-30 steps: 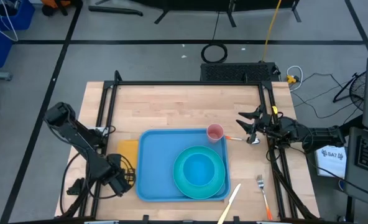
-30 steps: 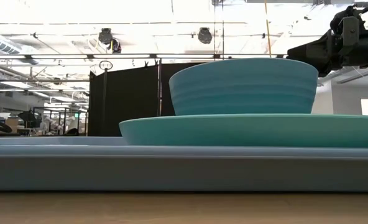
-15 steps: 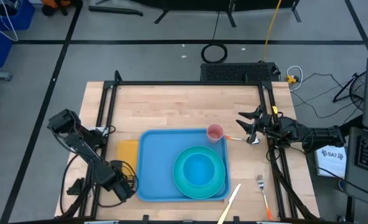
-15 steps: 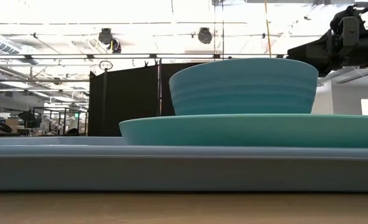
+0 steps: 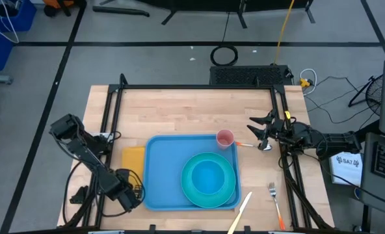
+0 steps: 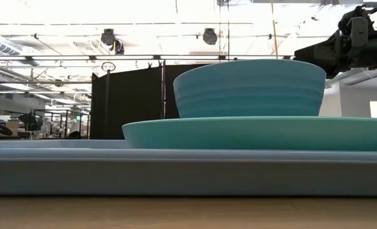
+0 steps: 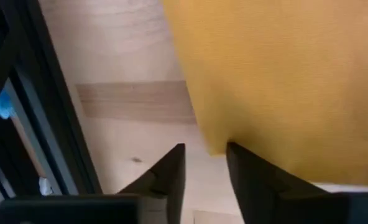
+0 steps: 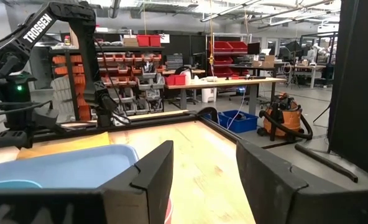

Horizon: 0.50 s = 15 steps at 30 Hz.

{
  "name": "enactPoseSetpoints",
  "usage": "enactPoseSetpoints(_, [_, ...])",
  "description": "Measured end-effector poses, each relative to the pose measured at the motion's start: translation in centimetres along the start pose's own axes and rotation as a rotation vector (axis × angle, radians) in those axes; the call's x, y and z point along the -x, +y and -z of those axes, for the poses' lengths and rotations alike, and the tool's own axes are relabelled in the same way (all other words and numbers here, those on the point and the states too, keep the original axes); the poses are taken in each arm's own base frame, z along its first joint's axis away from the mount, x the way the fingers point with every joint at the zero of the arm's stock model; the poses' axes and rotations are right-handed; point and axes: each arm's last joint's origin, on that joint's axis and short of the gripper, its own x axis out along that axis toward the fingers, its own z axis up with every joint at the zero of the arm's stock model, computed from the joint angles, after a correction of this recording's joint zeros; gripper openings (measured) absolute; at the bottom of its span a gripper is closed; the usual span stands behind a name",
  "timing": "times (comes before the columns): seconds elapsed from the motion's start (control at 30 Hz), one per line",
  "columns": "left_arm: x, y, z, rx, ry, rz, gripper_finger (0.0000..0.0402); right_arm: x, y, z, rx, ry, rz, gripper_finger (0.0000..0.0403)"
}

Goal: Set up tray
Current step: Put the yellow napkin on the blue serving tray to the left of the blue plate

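Blue plastic, broad and flat with a raised rim: that is the tray (image 5: pixel 160 172), lying on the near half of the wooden bench (image 5: pixel 179 114), about midway between left and right. It looks stiff and light by itself, but it is loaded. A turquoise plate (image 5: pixel 209 179) with a bowl (image 6: pixel 249 89) stacked on it sits at its right end, and a small pink cup (image 5: pixel 225 138) stands at its far right corner. So I would expect it to be heavy on one side and likely to tip if lifted by one edge. The smooth rim is probably slippery; the long edges look like the place to grip, one pincer on each side.

Just beside the tray's left edge lies an orange-yellow napkin (image 5: pixel 132 162), soft and thin, hard to pinch flat off the wood. The left pincer (image 7: pixel 204 163) is low over its corner, fingers slightly parted with the corner between the tips; I cannot tell whether they grip it.

To the right, a spoon (image 5: pixel 257 145) lies by the cup, while a fork (image 5: pixel 274 195) and a pale knife (image 5: pixel 239 214) lie on the near right of the bench. The right pincer (image 8: pixel 199 180) waits above the bench's right edge, fingers spread, holding nothing.
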Motion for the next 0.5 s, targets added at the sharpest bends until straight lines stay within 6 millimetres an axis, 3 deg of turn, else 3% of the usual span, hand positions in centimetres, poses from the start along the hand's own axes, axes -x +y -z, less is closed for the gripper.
enactPoseSetpoints(0.23, [-0.13, 0.42, 0.35, -0.02, -0.011, 0.003, 0.018, 0.0, 0.0, 0.0, 0.0, 0.0, 0.0, 0.0167])
enactPoseSetpoints(0.5, [0.29, 0.04, 0.98, -0.093, -0.087, 0.186, 0.0177, 0.0, 0.0, 0.0, -0.001, 0.0, 0.0, 0.0167])
